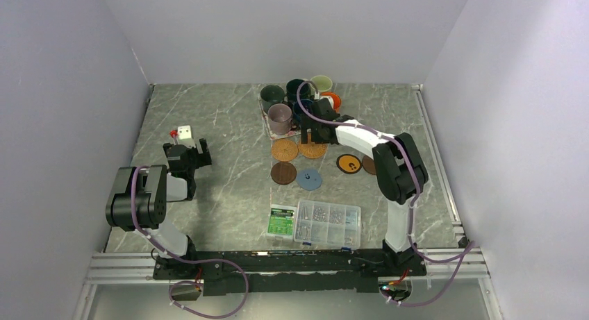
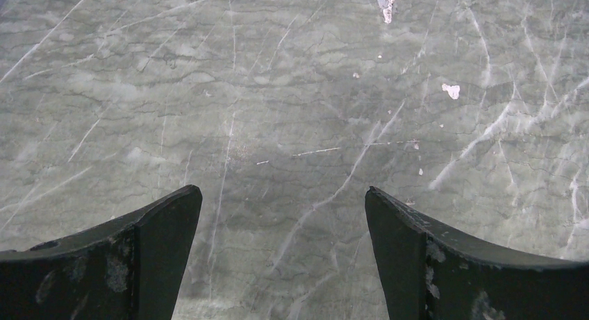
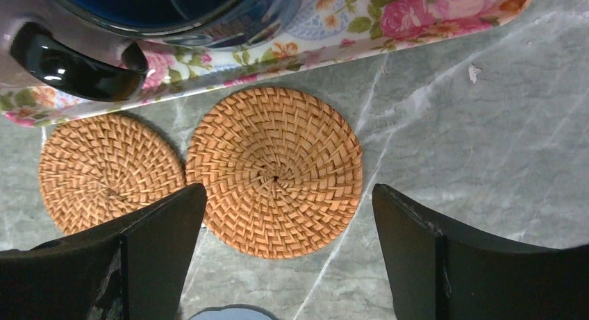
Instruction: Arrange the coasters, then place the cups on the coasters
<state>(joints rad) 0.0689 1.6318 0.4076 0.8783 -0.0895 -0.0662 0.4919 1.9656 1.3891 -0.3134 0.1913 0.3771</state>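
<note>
No lettering is legible anywhere; a green printed card beside the clear parts box is too small to read.

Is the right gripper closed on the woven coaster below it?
No, the right gripper stands wide open over the woven coaster, which lies flat on the table.

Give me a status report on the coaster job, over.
Left gripper open, over the table. Right gripper open above a woven coaster, nothing held. Cups bunched at the tray, none placed. Tray rim crowds that coaster.
</note>
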